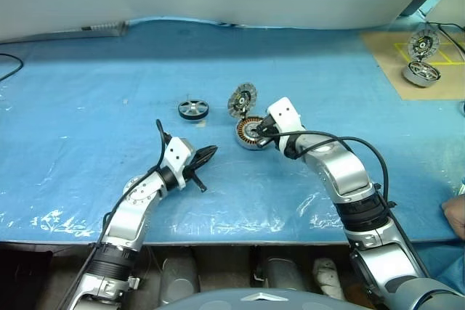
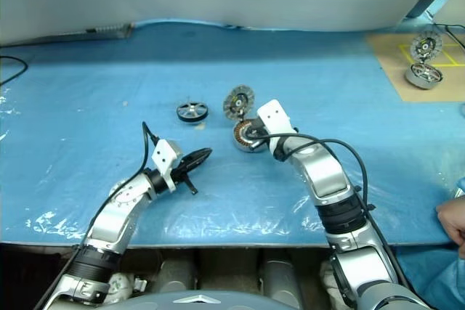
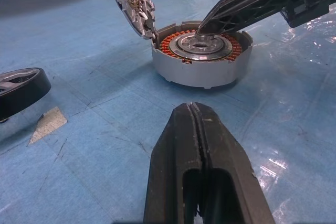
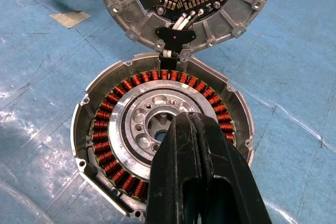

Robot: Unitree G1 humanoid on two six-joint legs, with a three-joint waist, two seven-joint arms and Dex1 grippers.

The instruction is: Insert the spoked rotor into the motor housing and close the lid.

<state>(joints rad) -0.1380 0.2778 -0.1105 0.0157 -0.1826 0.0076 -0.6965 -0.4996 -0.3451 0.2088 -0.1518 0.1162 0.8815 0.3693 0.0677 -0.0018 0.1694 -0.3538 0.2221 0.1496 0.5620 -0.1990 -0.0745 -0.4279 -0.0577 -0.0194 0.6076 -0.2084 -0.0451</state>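
Round silver metal motor housing with copper-coloured windings at the middle of the blue sheet, its grey segmented lid standing upright at the far edge. Right gripper with fingers pressed together, empty, tip over the housing's centre. Small dark-rimmed spoked rotor lying left of the housing, apart; left gripper also pinched closed, empty, near and left of the housing.

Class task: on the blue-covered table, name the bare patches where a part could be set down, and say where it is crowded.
Free: the wide blue sheet left of the spoked rotor, and the stretch between the motor housing and the brown board. Crowded: the centre, where the rotor, the housing with its raised lid, the right gripper and left gripper cluster.
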